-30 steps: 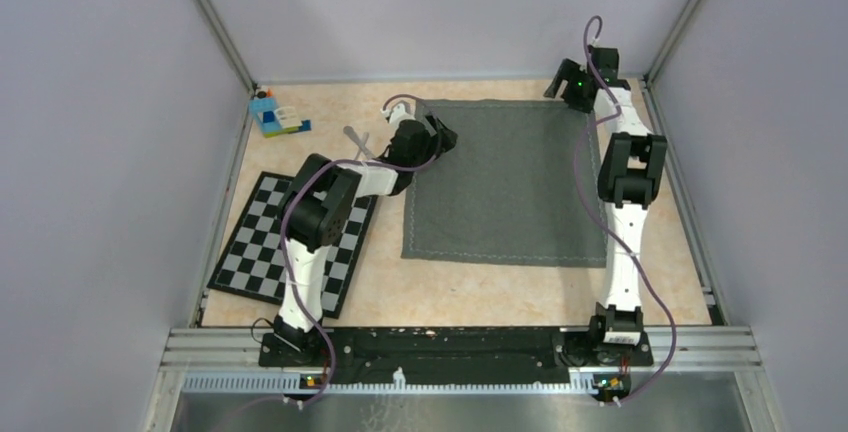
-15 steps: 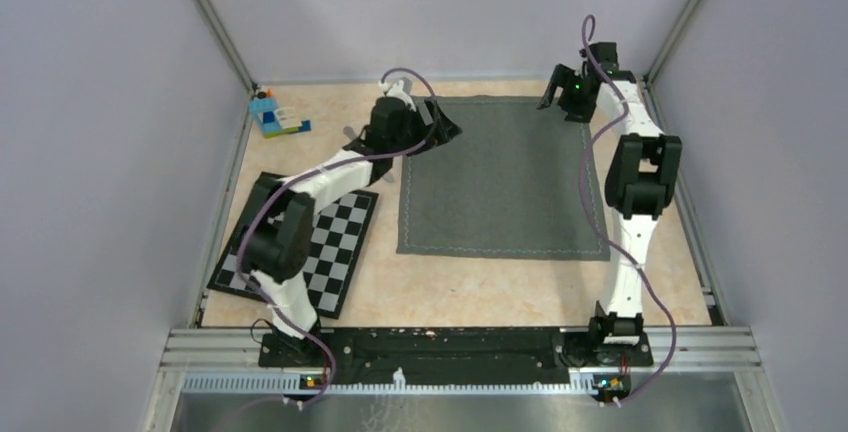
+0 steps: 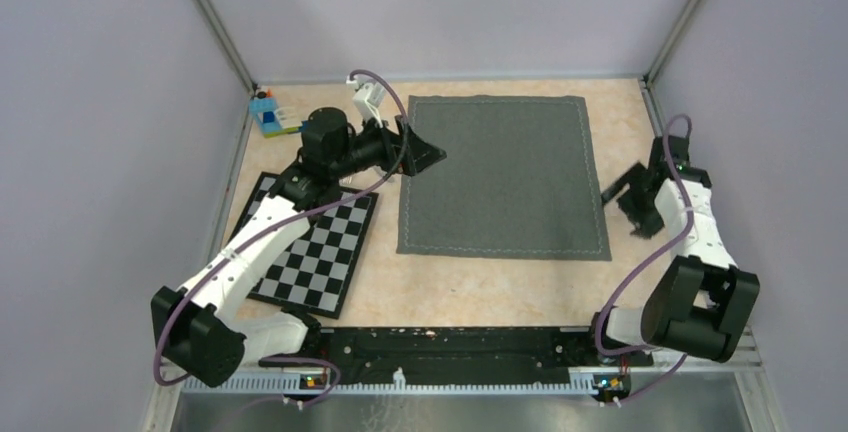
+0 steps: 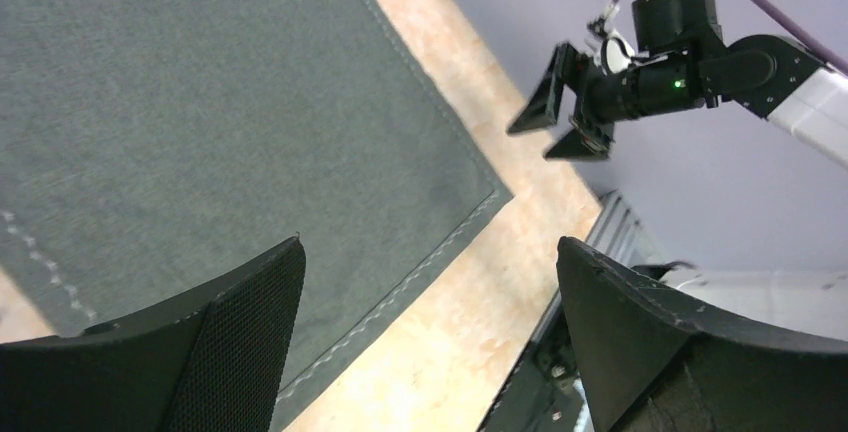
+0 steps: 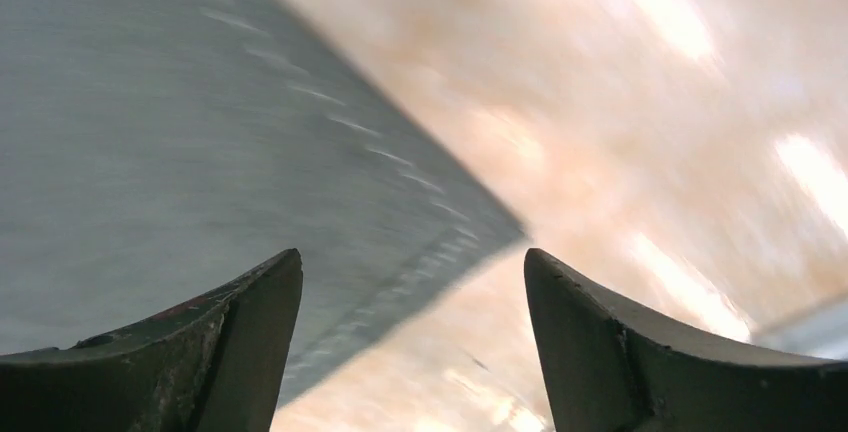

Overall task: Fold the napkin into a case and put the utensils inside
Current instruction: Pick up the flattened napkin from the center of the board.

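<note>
Napkin [image 3: 503, 176] lies flat, unfolded, on the tabletop [image 3: 480, 282]; jaws of the left arm [image 3: 250, 247] stand wide and empty over its left edge, those of the right arm [image 3: 705, 227] likewise beside its right edge.

So the napkin [image 3: 500, 177] lies flat on the counter [image 3: 480, 282], roughly in the middle and pushed toward the back wall. The checkerboard mat [image 3: 330, 252] sits to its left, closer to the front edge, with a strip of counter between the two. Behind the mat, in the back left corner, there's the toy brick block [image 3: 272, 115]. The left tool [image 3: 428, 149] is above the napkin's left edge, near its back left corner. The right tool [image 3: 628, 204] is just off the napkin's right edge, over the counter, nearer its front corner.
</note>
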`<act>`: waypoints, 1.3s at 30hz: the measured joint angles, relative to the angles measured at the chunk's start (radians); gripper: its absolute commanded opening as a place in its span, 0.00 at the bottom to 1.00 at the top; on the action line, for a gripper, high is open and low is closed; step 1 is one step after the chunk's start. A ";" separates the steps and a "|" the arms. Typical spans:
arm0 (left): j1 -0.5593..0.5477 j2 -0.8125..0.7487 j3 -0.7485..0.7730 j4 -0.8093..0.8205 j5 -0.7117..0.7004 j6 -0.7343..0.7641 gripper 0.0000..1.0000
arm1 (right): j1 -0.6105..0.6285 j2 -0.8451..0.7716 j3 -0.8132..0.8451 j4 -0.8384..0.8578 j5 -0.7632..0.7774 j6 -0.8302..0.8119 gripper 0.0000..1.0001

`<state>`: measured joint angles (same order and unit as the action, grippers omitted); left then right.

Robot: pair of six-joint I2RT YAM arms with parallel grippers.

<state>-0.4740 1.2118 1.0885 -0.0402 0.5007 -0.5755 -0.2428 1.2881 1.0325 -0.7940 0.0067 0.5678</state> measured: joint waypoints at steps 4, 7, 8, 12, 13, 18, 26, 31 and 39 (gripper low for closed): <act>0.000 -0.023 -0.010 -0.074 -0.011 0.103 0.99 | -0.058 0.024 -0.197 -0.116 0.100 0.063 0.60; 0.000 -0.025 -0.021 -0.119 -0.023 0.161 0.99 | -0.060 0.021 -0.280 -0.143 0.113 0.087 0.58; 0.001 -0.025 -0.026 -0.128 -0.024 0.172 0.99 | -0.060 0.021 -0.295 -0.144 0.116 0.091 0.58; 0.010 -0.036 -0.058 -0.153 -0.017 0.192 0.99 | -0.060 0.020 -0.305 -0.126 0.127 0.101 0.55; 0.013 -0.039 -0.063 -0.157 -0.014 0.193 0.99 | -0.060 0.020 -0.305 -0.118 0.130 0.105 0.55; 0.031 -0.040 -0.066 -0.163 0.013 0.193 0.99 | -0.059 0.024 -0.304 -0.086 0.139 0.105 0.56; 0.064 -0.040 -0.066 -0.163 0.052 0.189 0.99 | -0.040 0.076 -0.258 -0.047 0.142 0.095 0.51; 0.088 -0.040 -0.070 -0.162 0.082 0.181 0.99 | -0.038 0.108 -0.257 -0.014 0.129 0.090 0.50; 0.117 -0.021 -0.079 -0.144 0.137 0.163 0.99 | -0.013 0.149 -0.258 0.034 0.101 0.090 0.54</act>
<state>-0.3565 1.1908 1.0096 -0.1841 0.6380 -0.4122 -0.2554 1.4372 0.7746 -0.7605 0.1074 0.6575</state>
